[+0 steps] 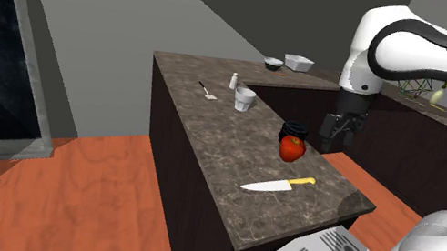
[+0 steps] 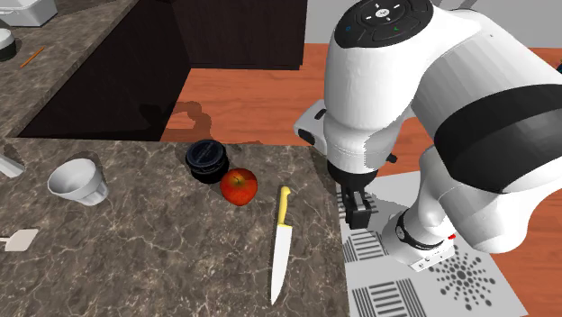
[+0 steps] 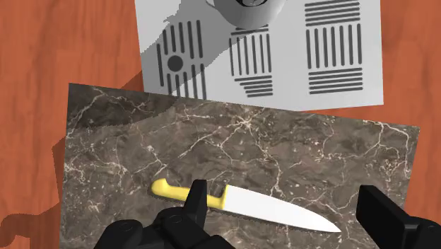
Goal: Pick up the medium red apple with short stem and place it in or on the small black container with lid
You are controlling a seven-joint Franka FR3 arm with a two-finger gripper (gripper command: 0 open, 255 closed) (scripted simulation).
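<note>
- A dark marbled counter (image 1: 236, 150) holds a knife (image 2: 282, 245) with a yellow handle and a pale blade. Every place below is given relative to this knife.
- The red apple (image 2: 239, 185) sits on the counter just past the knife's handle end, close by but not touching it.
- The small black container (image 2: 207, 160) stands on the apple's far side from the knife. It is tight against the apple, and whether the two touch cannot be told. Its top looks closed by a dark round lid.
- The black gripper (image 2: 358, 212) hangs above the counter's edge, beside the knife, on the opposite side from the apple.
- In the wrist view the two fingers (image 3: 196, 201) stand well apart with nothing between them, and the knife lies on the counter below them.
- A white cup (image 2: 77, 180) stands much farther from the knife, beyond the container.
- Step in hand, as a judgement: the approach. The apple is not yet grasped.
- The next move likely calls for carrying the open hand over the knife to the apple. It would then descend with the fingers set so that neither strikes the container pressed against the fruit.
</note>
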